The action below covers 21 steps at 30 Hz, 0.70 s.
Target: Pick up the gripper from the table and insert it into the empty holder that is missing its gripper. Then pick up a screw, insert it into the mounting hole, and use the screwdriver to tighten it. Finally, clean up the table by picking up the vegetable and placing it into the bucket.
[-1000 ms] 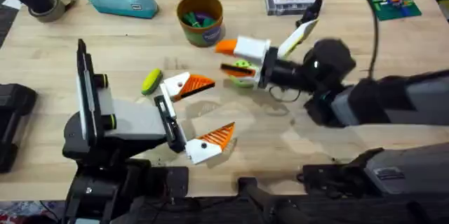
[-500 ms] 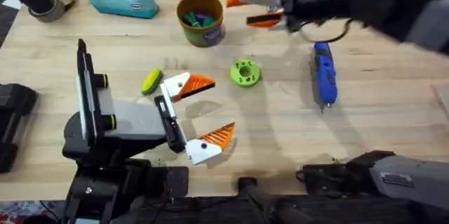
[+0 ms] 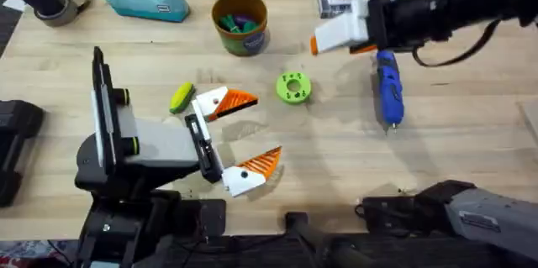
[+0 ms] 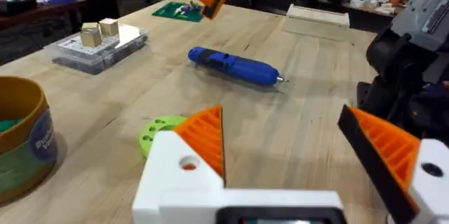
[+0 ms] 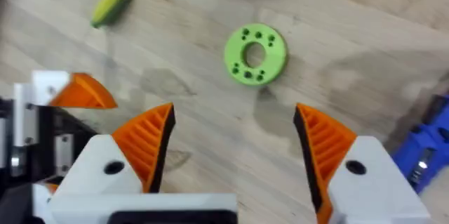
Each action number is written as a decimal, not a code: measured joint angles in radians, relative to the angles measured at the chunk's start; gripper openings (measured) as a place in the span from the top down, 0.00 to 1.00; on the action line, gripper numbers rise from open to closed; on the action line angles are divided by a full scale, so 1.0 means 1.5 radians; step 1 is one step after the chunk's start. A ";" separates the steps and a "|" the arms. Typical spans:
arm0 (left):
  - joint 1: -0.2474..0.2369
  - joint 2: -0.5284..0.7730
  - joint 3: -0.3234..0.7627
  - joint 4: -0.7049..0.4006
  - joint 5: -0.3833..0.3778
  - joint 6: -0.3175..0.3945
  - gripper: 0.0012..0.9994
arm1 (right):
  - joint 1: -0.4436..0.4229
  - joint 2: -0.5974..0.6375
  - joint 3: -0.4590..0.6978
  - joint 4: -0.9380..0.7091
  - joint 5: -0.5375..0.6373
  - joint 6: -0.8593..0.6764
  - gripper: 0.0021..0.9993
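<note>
The right gripper [image 5: 231,147] hangs above the table with its jaws spread wide and nothing between them; in the overhead view it sits at upper right, just beside the top end of the screwdriver [image 3: 387,87]. The left gripper [image 3: 239,138] hovers at centre left, also open and empty. The green ring [image 3: 293,87] lies mid-table; the vegetable [image 3: 181,97], yellow-green, lies just left of the left gripper's upper finger. It looks light, smooth and rounded, likely to roll or squirt out; a grasp across its middle seems safest. The bucket [image 3: 240,23] stands at upper centre, already holding bits.
</note>
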 joint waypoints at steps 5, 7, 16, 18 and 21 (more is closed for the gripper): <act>0.000 0.000 0.000 0.000 0.000 0.000 0.01 | 0.059 -0.020 0.001 -0.040 0.104 -0.015 0.00; 0.000 0.000 0.000 0.000 0.000 0.000 0.01 | 0.081 -0.023 0.002 -0.056 0.142 -0.025 0.00; 0.000 0.000 0.000 0.000 0.000 0.000 0.01 | 0.134 -0.023 -0.036 -0.049 0.202 -0.050 0.00; 0.000 0.000 0.000 0.000 0.000 0.000 0.01 | 0.139 -0.023 -0.059 -0.036 0.205 -0.051 0.00; 0.000 0.000 0.000 0.000 0.000 0.000 0.01 | 0.145 -0.023 -0.098 -0.013 0.205 -0.054 0.00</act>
